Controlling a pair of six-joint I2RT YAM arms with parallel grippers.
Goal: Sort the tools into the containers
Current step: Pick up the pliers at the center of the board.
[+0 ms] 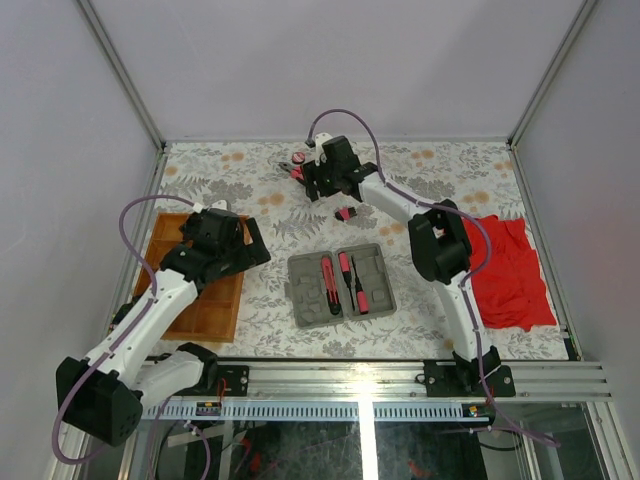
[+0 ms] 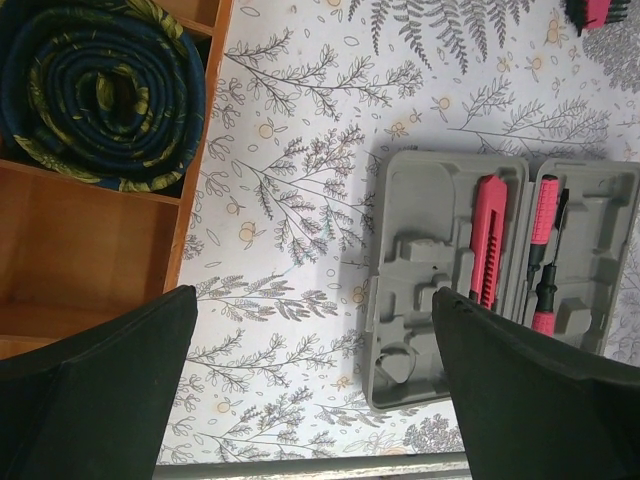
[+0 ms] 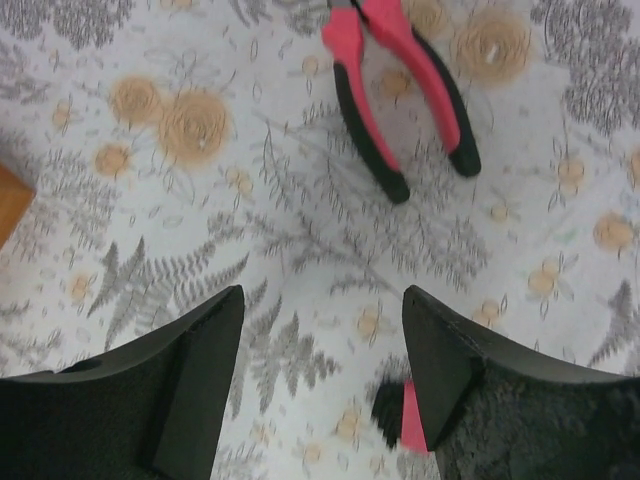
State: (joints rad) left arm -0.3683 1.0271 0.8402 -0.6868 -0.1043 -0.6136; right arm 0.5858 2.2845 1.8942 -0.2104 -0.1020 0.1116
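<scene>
Floral tablecloth (image 1: 250, 190) is covering the table between pale walls. Nearest the bases, the grey case (image 1: 305, 295) is lying open with pink-handled tools (image 1: 330, 285) in it, and the wooden tray (image 1: 215, 315) is sitting to its left. The left gripper (image 2: 315, 335) is hanging wide open and empty by the tray. Farther off, the right gripper (image 3: 322, 320) is hovering partly open, gripping nothing. The pliers (image 3: 400, 100) are lying just ahead, handles pointing back toward its jaws, so the right arm is nearer.

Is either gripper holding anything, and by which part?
Nothing is held: left gripper and right gripper both open over the tablecloth; pliers lie free ahead of the right.
</scene>
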